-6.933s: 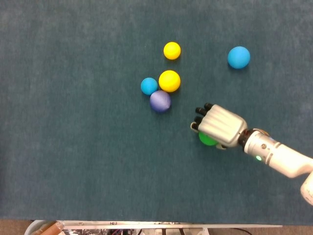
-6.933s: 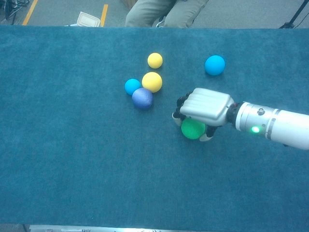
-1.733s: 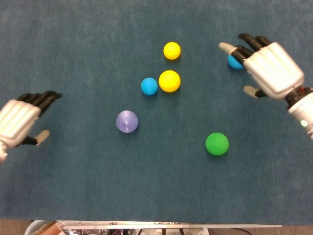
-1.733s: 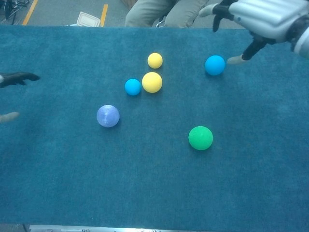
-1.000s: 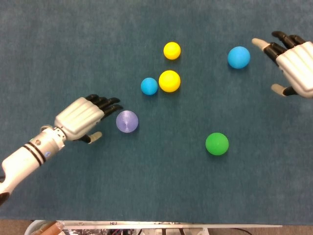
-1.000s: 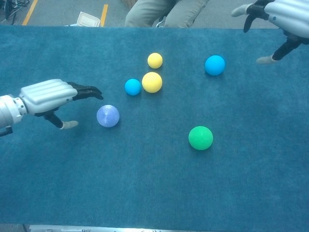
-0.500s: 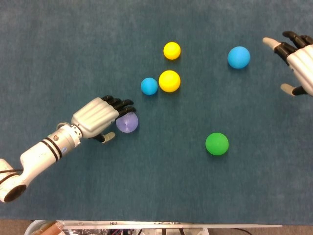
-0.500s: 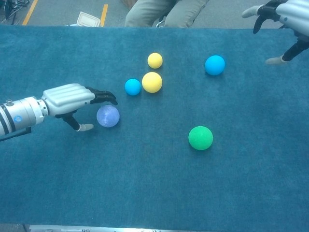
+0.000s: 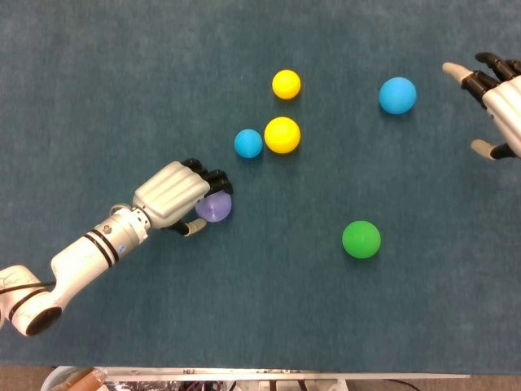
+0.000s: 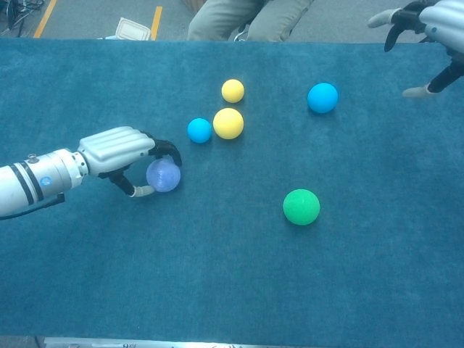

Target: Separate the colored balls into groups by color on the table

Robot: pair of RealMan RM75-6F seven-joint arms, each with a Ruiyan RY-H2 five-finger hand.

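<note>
**Left robot hand cups the purple ball on the blue bench**

Where the white forearm reaches in from the lower left, the left robot hand (image 9: 172, 195) lies palm-down on the bench (image 9: 122, 81), its dark fingers (image 9: 213, 181) curled over the top of the purple ball (image 9: 216, 208) and its thumb tucked under the near side. In the chest view the same left robot hand (image 10: 119, 150) wraps the purple ball (image 10: 164, 175) from the left, fingertips hooked over it and the thumb tip touching its lower edge; the ball sits on the cloth, and whether it is truly gripped or only cupped cannot be told.

Up and to the right, the small blue ball (image 9: 248, 143) sits just beside the larger yellow ball (image 9: 282, 135), the two nearly touching. The smaller yellow ball (image 9: 286, 85) lies a little beyond them, apart.

Further right and nearer the front edge, the green ball (image 9: 361, 239) rests alone, well apart from the others.

The larger blue ball (image 9: 397, 95) lies toward the far right side of the bench.

At the right border, the right robot hand (image 9: 498, 106) is cut off by the frame, its fingers spread and holding nothing, near the larger blue ball but clear of it. The chest view shows it raised above the bench's far corner (image 10: 428, 29).
</note>
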